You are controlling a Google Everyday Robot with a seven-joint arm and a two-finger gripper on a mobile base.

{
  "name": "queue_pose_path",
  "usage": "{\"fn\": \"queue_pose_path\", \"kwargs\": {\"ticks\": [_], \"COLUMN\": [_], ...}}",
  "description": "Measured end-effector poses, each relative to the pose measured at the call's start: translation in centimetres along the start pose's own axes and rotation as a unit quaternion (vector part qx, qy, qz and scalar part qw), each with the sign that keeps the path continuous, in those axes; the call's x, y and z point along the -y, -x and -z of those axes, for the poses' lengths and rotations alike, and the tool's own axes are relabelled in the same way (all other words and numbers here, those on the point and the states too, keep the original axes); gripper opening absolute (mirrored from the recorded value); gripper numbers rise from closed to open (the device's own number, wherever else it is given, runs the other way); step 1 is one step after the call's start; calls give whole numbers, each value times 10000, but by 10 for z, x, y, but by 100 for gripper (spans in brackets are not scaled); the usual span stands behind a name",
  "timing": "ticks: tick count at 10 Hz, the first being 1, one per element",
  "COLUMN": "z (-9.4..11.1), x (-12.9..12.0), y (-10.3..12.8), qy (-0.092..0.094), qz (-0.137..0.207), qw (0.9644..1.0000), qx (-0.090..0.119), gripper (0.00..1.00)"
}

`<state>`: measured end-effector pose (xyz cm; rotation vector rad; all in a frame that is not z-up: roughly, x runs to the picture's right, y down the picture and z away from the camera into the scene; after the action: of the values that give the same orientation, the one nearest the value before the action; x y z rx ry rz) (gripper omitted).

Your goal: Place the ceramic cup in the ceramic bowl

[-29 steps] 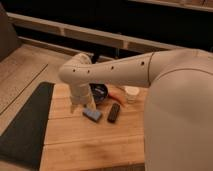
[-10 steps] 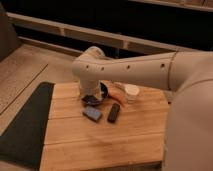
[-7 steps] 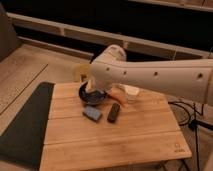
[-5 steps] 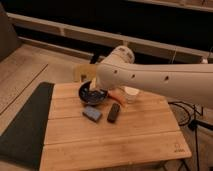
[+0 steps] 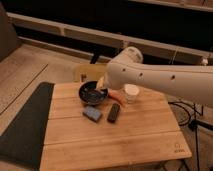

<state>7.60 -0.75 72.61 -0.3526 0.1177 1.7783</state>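
Reaching from 3 o'clock, the white arm [image 5: 165,82] holds its tool [image 5: 103,84] open high above the counter, in view in front of the dark glossy ceramic bowl's [image 5: 90,93] 2 o'clock rim; the short cream ceramic cup [image 5: 131,93] stands on the counter [image 5: 130,136] at the bowl's 3 o'clock.

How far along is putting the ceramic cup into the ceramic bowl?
Done: nothing yet; the ceramic cup stands on the table, right of the ceramic bowl. In hand: the gripper is moving high above the table, mostly hidden under the arm, not on the cup. Left: grasp the cup, lift it, set it in the bowl.
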Motion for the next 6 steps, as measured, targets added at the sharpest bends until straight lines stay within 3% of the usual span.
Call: {"fn": "queue_pose_path", "kwargs": {"ticks": [2, 3, 4, 6], "z": [-2, -1, 0, -1], "x": [38, 69, 80, 75], "y": [11, 15, 16, 16], "qy": [133, 143, 120, 149], "qz": [-229, -405, -469, -443], "qw": [9996, 9989, 9986, 9987], "qx": [102, 180, 201, 192], "gripper": [65, 65, 65, 65]}}
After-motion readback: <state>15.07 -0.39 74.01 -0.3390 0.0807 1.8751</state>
